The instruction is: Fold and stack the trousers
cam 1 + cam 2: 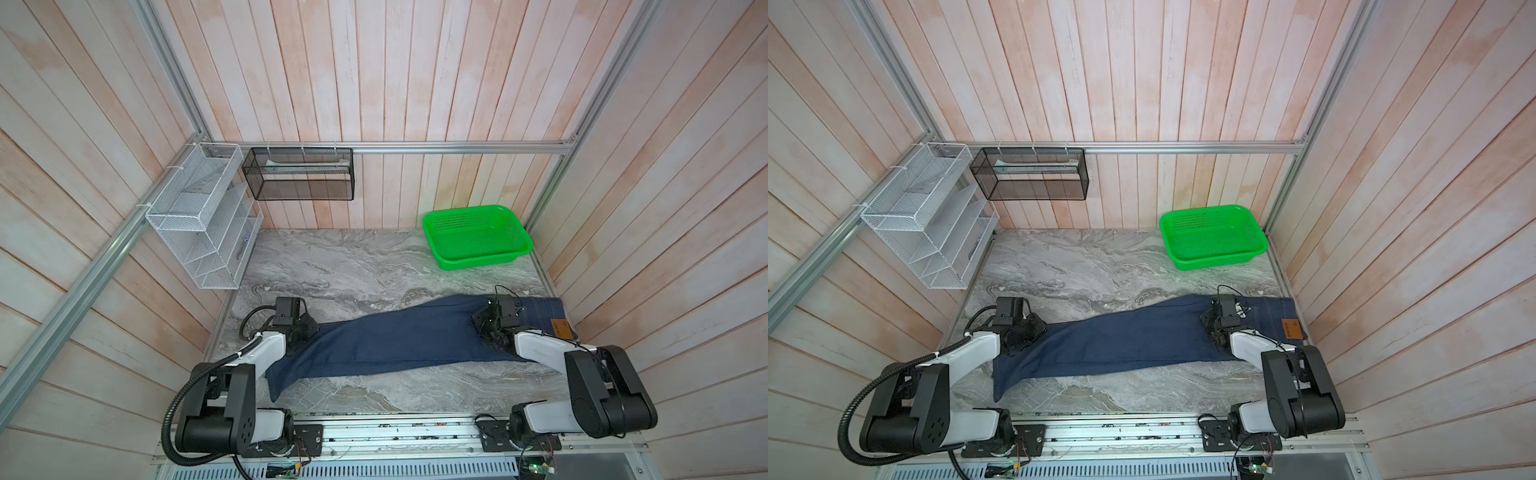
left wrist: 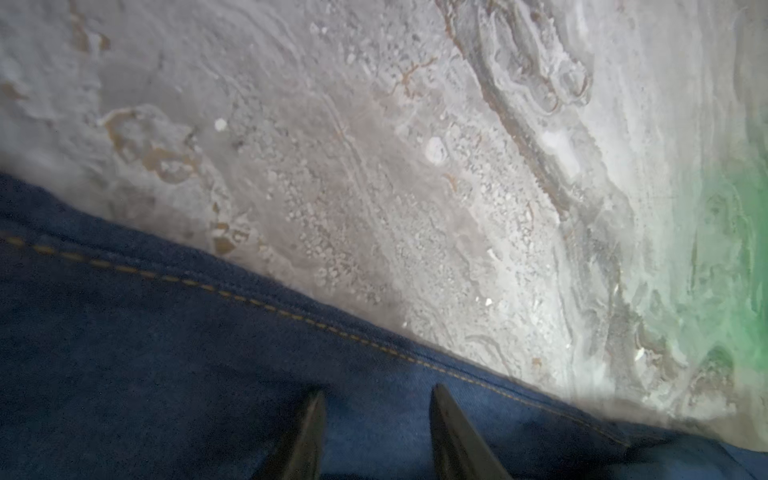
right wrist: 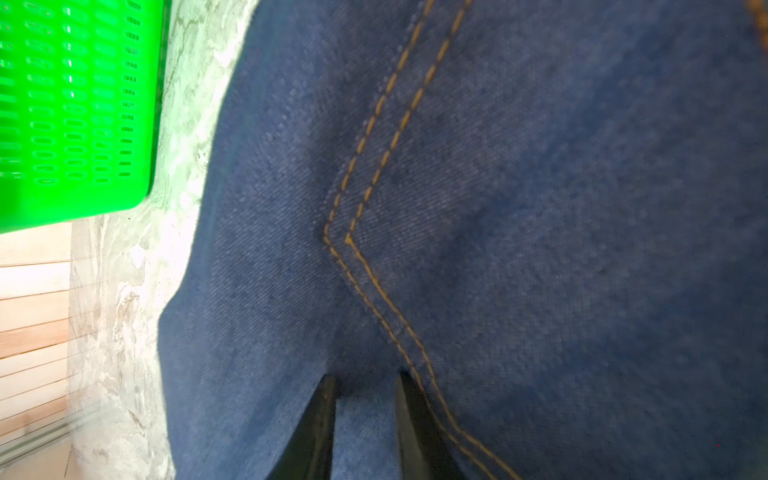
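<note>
trousers (image 1: 399, 340) look halved leg-on-leg, stretched 8 to 3 o'clock — crosswise folds, stacking not done. left gripper (image 2: 378, 390) spread over leg end; right gripper (image 3: 365, 376) on seat — pinch unclear tbh

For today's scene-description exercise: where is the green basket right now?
In both top views the green basket sits in the table's far right corner, by the back wall, apart from the trousers.

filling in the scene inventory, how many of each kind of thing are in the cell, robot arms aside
trousers: 1
green basket: 1
wall racks: 2, white mesh rack and black mesh rack
total: 4
</note>
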Action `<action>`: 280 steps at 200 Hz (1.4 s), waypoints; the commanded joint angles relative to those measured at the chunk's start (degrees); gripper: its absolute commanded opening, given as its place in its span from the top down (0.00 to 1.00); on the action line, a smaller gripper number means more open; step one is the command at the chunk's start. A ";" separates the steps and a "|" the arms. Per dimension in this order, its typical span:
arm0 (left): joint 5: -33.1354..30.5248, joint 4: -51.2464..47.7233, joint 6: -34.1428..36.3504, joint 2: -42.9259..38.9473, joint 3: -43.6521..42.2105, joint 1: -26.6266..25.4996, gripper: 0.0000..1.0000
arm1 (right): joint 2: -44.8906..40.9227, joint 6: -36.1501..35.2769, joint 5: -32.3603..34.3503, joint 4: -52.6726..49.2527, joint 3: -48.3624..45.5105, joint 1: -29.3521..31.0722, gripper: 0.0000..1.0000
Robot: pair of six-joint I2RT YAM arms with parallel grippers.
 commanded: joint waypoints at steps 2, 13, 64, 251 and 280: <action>-5.25 -6.23 1.79 6.88 3.90 0.71 0.55 | 0.86 -0.97 -1.32 -5.41 0.53 -0.20 0.71; -6.24 -6.77 3.18 9.71 7.77 1.40 0.55 | 0.94 -1.15 -1.28 -5.69 1.05 -0.43 0.71; -6.19 -7.34 11.42 21.59 23.04 4.17 0.55 | 2.84 -2.32 -2.33 -5.26 1.98 -2.22 0.71; -4.33 -29.02 21.09 12.48 20.91 16.83 0.29 | -0.49 -6.11 -6.69 -4.74 -0.14 -2.02 0.71; -3.89 -29.22 21.59 14.35 20.37 17.00 0.32 | 1.13 -6.64 -7.82 -3.77 0.03 -2.01 0.71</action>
